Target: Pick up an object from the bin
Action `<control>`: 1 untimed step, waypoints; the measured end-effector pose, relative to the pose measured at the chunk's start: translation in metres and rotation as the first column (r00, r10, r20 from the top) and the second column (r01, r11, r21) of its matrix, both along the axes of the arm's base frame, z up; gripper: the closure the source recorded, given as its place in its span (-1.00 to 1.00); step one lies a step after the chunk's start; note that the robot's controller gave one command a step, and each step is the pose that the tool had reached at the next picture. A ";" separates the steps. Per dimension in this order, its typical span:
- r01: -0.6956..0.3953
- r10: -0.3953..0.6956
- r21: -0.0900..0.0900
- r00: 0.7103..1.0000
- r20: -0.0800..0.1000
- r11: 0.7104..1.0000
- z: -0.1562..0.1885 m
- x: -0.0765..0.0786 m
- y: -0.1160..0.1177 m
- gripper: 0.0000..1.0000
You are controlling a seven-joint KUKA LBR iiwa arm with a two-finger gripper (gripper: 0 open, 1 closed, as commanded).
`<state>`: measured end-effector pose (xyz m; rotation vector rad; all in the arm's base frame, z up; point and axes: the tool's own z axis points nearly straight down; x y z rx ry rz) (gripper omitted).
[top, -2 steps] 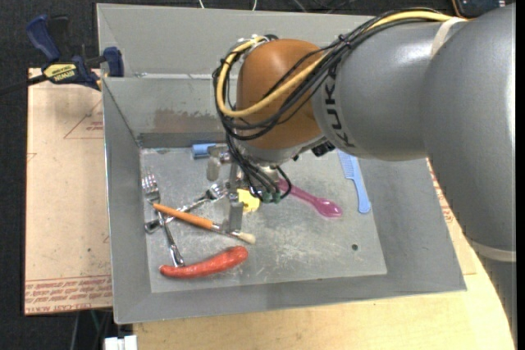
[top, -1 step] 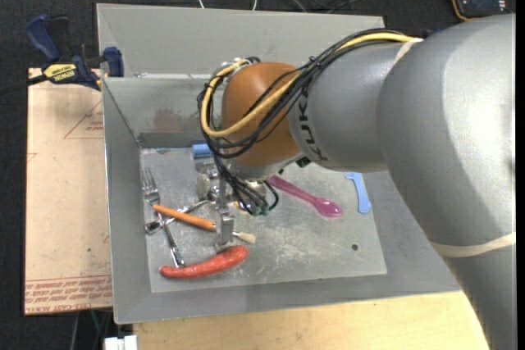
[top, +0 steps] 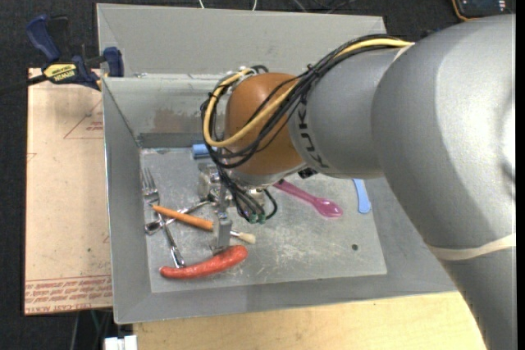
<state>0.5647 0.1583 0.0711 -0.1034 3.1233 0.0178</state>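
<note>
Orange and thin like a small carrot, the brush handle lies in the left front part of the grey bin. It seems to lie across a metal fork, and its pale bristle end shows beyond the jaws on the right. Just in front of them lies a red sausage-shaped piece, slightly curved and glossy. The jaws stand low between these two things, close to the bin floor. We cannot tell if they are spread or pressed together, because the wrist and its cables hide much of them. We judge that a good grasp needs the jaws centred across the narrow body of one thing only, without catching the fork underneath. A pink spoon lies well apart on the right and should not disturb.
</note>
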 end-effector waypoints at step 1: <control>-0.081 0.081 -0.006 0.997 -0.018 0.997 0.007 0.010 0.004 1.00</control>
